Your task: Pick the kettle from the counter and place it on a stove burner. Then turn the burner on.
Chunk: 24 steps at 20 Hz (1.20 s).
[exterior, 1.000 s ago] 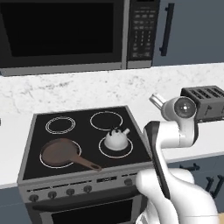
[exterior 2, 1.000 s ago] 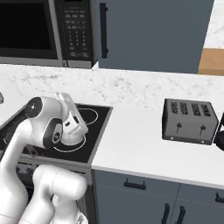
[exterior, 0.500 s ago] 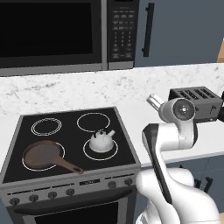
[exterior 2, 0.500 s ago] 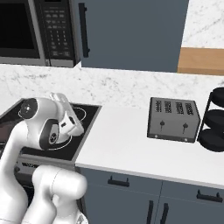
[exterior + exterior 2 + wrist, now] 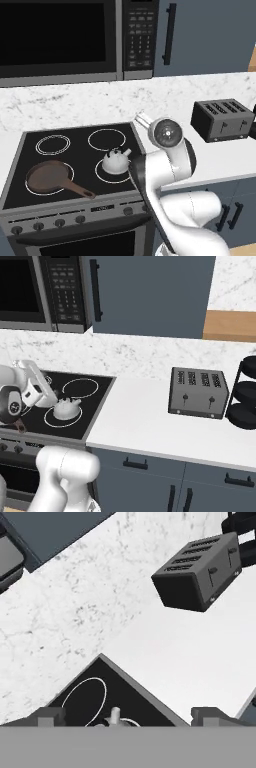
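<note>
The kettle [image 5: 116,161] sits inside the wide white circle of the front-right stove burner [image 5: 100,171], with a brown frying pan [image 5: 48,176] on the front-left ring holding nothing. The hand [image 5: 127,713] hangs released above the kettle. A dark toaster [image 5: 198,392] stands on the white tabletop [image 5: 150,426].

Premises present as a domestic kitchen: black glass stove [image 5: 75,150] with front knobs, microwave [image 5: 65,37] mounted above, white veined counter [image 5: 165,426] carrying a toaster [image 5: 198,392], blue-grey cabinets [image 5: 150,293] overhead and below.
</note>
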Available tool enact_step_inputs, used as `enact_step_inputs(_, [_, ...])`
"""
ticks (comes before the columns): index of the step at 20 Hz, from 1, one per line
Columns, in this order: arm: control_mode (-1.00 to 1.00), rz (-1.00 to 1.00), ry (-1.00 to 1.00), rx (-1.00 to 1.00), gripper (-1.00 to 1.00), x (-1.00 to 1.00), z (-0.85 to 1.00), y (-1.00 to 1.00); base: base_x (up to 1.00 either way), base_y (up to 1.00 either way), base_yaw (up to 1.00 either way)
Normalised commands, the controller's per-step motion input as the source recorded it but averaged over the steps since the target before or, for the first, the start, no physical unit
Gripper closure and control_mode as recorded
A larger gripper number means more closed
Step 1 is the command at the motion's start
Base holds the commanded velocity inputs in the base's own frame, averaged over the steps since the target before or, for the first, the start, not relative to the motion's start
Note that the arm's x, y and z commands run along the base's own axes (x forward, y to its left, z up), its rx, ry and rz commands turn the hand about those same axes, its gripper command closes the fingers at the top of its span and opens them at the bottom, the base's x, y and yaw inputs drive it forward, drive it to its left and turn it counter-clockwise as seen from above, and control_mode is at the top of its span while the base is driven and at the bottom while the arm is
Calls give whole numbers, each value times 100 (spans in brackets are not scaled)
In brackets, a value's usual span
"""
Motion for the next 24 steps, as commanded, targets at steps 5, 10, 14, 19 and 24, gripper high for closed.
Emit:
enact_step_inputs(5, [-100, 8, -7, -25, -100, -42, -47, 100, 0, 0, 0])
enact_step_inputs(10, [-100, 14, 0, -31, -100, -58, -92, 100, 0, 0, 0])
enact_step_inputs(14, [-100, 17, 0, -50, -100, -38, -100, 100, 0, 0, 0])
enact_step_inputs(19, [-100, 20, 0, -49, -100, -16, -100, 100, 0, 0, 0])
enact_step_inputs(24, [-100, 9, -6, -37, -100, -10, -100, 40, 0, 0, 0])
